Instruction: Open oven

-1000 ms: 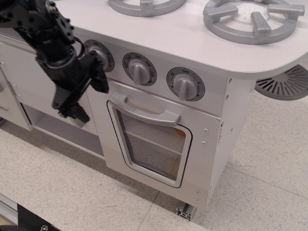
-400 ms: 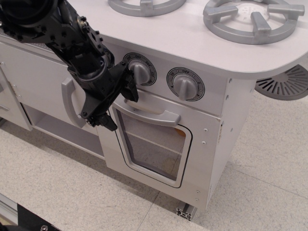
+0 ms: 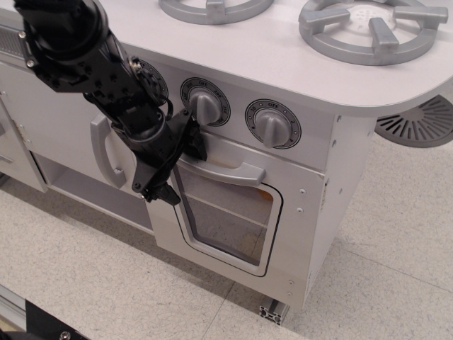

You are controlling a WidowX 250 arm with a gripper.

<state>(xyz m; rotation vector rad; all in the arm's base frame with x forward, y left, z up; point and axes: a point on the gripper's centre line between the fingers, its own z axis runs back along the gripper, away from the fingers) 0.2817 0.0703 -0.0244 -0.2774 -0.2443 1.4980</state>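
Note:
The oven (image 3: 311, 205) is the white toy-kitchen compartment in the middle of the view. Its door has a rounded clear window (image 3: 226, 216) framed in grey and a wide horizontal grey bar handle (image 3: 230, 172). My black gripper (image 3: 159, 191) hangs in front of the door's upper left corner, its body covering the left end of the bar handle. Its fingers point down and to the right and stand wide apart. The door's left edge is hidden behind it. The door looks shut against the oven front.
Three round grey knobs sit above the door, with one (image 3: 205, 105) close to my wrist. A plain white door with a vertical grey handle (image 3: 106, 152) stands just to the left. Grey burners (image 3: 368, 28) lie on the counter. A grey round grille (image 3: 421, 120) lies at the right.
My arm has swung right from the plain door to the oven door. The gripper has then dropped slightly onto the left end of the bar handle.

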